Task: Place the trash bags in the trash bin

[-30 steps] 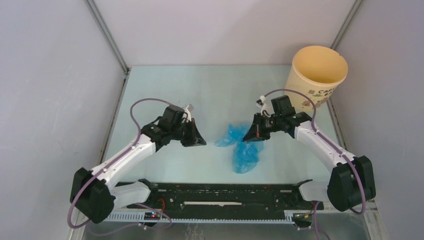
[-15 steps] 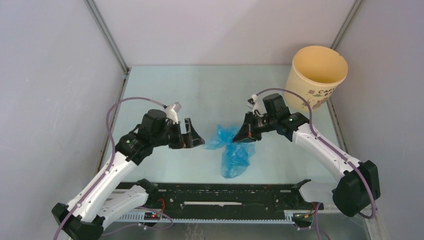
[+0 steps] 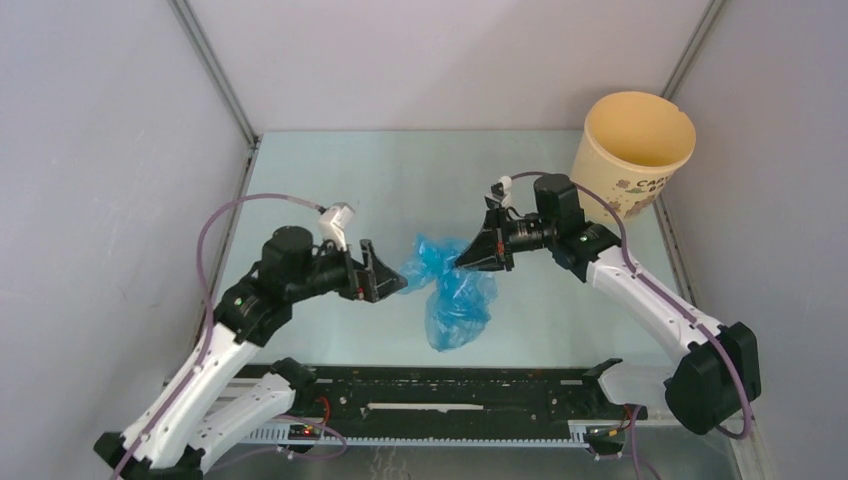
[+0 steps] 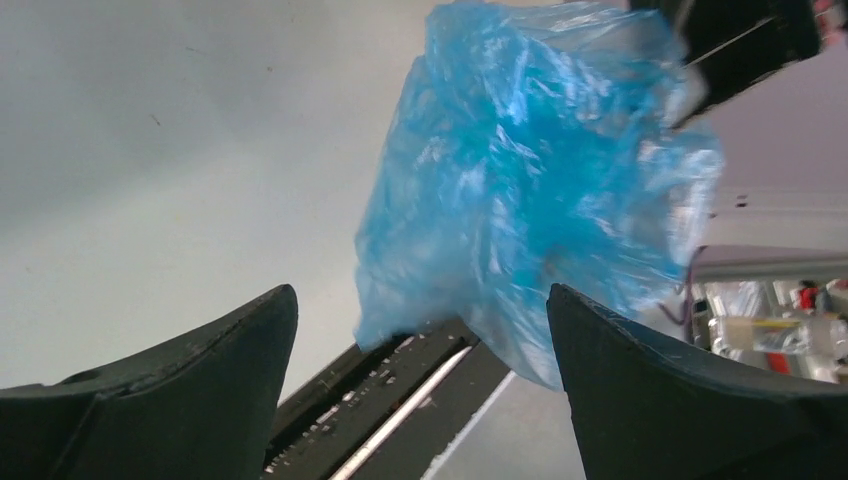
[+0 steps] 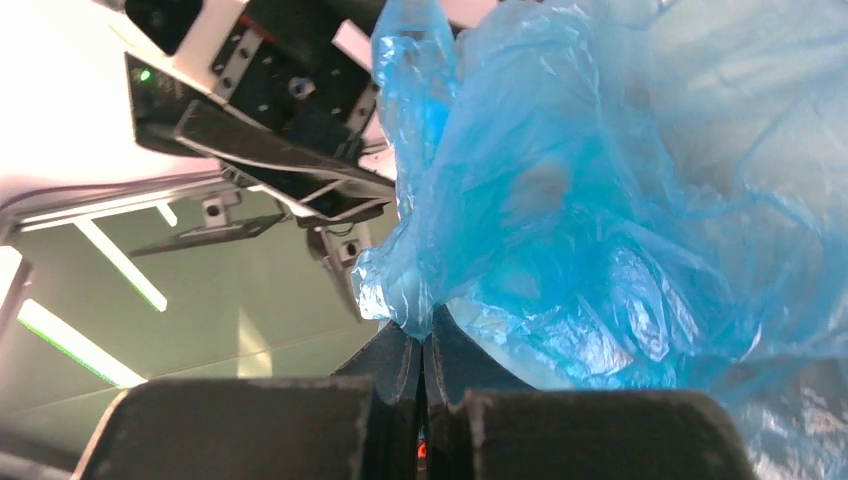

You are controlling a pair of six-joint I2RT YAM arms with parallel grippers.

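- Hidden: the right gripper (image 5: 422, 340) covers the top of the trash bag (image 3: 448, 295) in the top view. The pinch itself shows only in the right wrist view.
- Cannot tell whether the bag's lower end touches the table (image 3: 400, 180) or hangs just clear of it.
- The trash bin (image 3: 610, 172) lettering is partly cut off by the curve of the bin's side. Only a few letters are readable.
- Right gripper: jaws closed together on a fold of blue film at the bag's upper right edge.
- Left gripper (image 4: 420, 300): jaws spread wide, holding nothing. The bag sits ahead of the gap, and no contact is visible.
- Bag location: mid-table, between the two grippers, bunched and wrinkled.
- Bag axis: in the top view the long axis runs far to near. The gathered end is far, at the right gripper, and the loose end trails toward the black rail (image 3: 450, 385).
- Bin: far right corner, upright, mouth open upward, well apart from the bag and close to the right wall.
- Room: there is bare table far of the bag and to its left. The rail bounds the near edge, just beyond the bag's loose end.
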